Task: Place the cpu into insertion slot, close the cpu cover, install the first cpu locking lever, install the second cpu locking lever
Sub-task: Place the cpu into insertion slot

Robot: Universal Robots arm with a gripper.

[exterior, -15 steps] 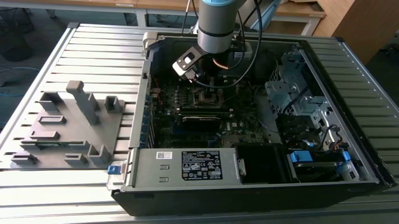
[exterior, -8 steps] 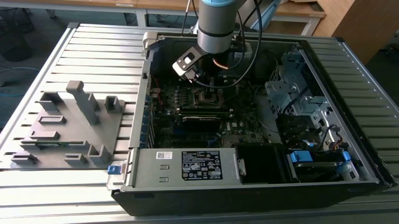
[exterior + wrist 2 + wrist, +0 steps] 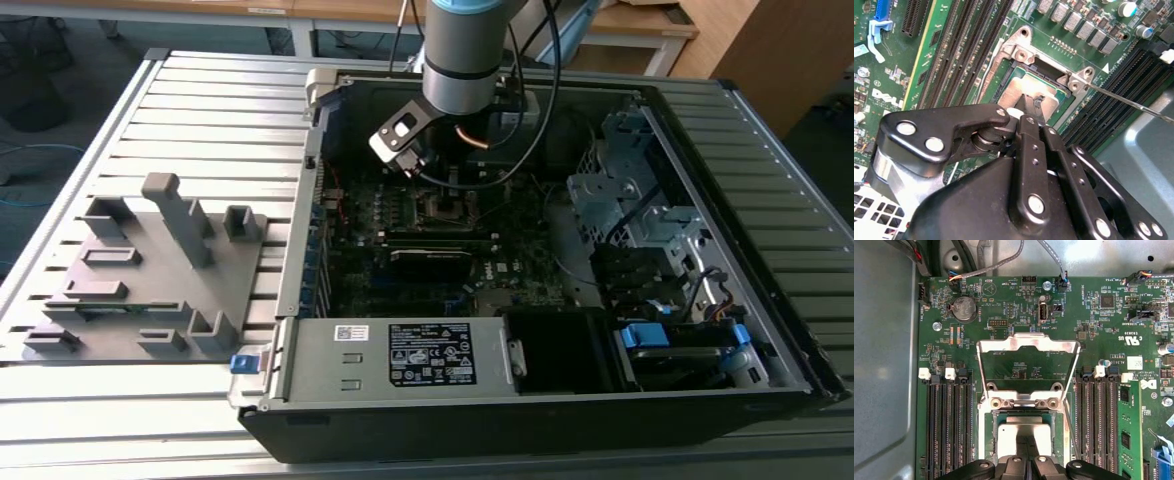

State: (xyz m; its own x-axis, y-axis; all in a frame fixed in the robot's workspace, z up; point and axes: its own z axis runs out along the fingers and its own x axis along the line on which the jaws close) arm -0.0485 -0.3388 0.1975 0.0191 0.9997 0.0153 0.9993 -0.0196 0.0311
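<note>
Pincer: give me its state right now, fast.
Pincer: closed, nothing gripped between its fingers; tips down at the top of the cpu.

Robotics lab or test workshop. Counter (image 3: 200, 110) made of ribbed aluminium slats, industrial style. Robot arm (image 3: 461, 60) hangs over open desktop computer case (image 3: 427, 355) lying flat on counter, insides exposed. Motherboard (image 3: 1004, 290) bare in first wrist view, with memory slots, connectors and wiring. Grey moulded fixture block (image 3: 147, 270) sits beside case. Behind counter: light wooden desks (image 3: 347, 10), wooden cabinet (image 3: 787, 50), grey floor (image 3: 80, 40) with loose blue cable (image 3: 27, 150).
</note>
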